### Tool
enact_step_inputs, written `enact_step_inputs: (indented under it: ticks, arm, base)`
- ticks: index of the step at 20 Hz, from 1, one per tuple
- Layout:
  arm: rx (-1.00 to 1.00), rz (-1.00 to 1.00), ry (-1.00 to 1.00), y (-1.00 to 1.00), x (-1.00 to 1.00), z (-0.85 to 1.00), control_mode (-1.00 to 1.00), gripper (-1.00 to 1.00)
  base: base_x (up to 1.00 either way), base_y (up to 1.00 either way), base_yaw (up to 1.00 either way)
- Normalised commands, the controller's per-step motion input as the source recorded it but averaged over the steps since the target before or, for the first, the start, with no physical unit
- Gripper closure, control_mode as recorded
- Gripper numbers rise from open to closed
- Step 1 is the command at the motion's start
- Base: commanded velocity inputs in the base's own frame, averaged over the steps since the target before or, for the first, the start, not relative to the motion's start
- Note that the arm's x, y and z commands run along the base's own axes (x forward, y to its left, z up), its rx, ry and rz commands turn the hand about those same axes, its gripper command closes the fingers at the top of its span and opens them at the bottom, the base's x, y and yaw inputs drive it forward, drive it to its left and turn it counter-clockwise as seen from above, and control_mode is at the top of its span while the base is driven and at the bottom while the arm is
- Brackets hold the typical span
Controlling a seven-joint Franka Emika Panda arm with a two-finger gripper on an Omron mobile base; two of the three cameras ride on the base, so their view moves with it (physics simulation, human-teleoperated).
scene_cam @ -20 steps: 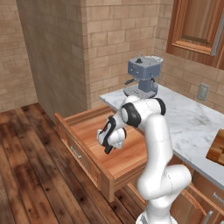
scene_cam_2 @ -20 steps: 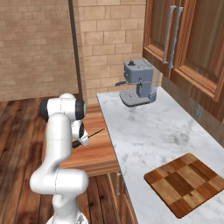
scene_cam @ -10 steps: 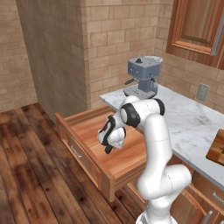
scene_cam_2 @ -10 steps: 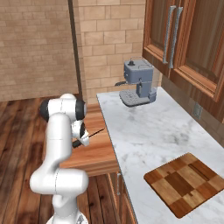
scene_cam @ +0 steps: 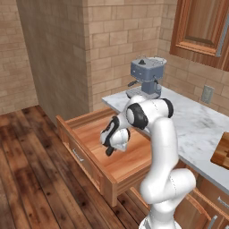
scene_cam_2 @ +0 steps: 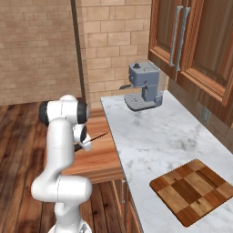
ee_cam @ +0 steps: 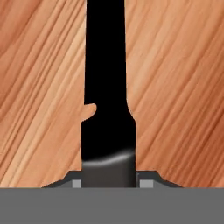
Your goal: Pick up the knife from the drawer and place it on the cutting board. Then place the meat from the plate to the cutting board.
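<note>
My gripper reaches down into the open drawer, and its two fingertips press against the sides of the knife's black handle. From the right base, the knife pokes out of the gripper as a thin dark line over the drawer's wooden floor. Seen from the left base, the gripper hangs low over the middle of the drawer. The checkered cutting board lies on the marble counter, far to the right of the drawer. The meat and the plate are out of view.
A grey-blue coffee machine stands at the back of the counter by the brick wall. Wooden wall cabinets hang above the counter. The drawer front sticks out over the dark plank floor.
The fingers have closed in on the knife's handle. The arm and the knife have hardly moved.
</note>
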Motion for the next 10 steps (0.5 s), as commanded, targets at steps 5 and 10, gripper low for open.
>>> enact_step_inputs:
  ticks: [5, 10]
  arm:
    - [0.0, -0.03, 0.0, 0.07, -0.11, 0.7, -1.0, 1.0]
    - [0.0, -0.03, 0.0, 0.26, -0.28, 0.5, -1.0, 1.0]
  base:
    - [0.0, 0.0, 0.0]
    - [0.0, 0.0, 0.0]
